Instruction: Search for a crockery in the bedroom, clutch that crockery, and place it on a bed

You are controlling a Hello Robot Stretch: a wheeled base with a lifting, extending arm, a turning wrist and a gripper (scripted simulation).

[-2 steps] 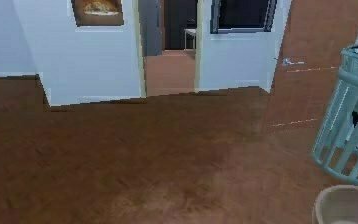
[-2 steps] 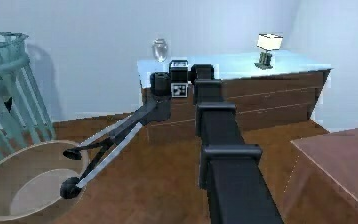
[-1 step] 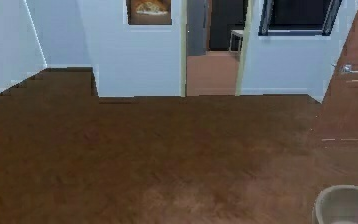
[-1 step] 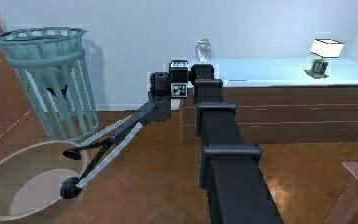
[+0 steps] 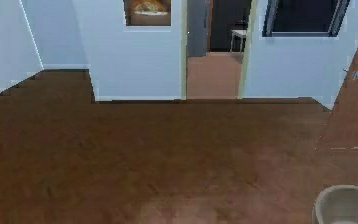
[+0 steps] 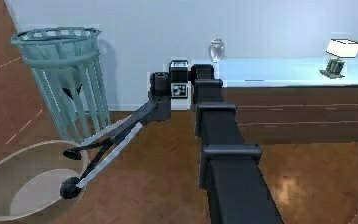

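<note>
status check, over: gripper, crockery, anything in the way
Gripper low at round beige bowl-like vessel. Cannot tell whether the gripper holds anything. Tall teal wire basket stands close behind the vessel, may crowd the reach.

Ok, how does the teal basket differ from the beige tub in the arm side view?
The teal basket is tall with see-through slatted walls; the beige tub is low with solid walls. The basket stands farther out, the tub at the bottom-left corner. Both are round and open-topped.
</note>
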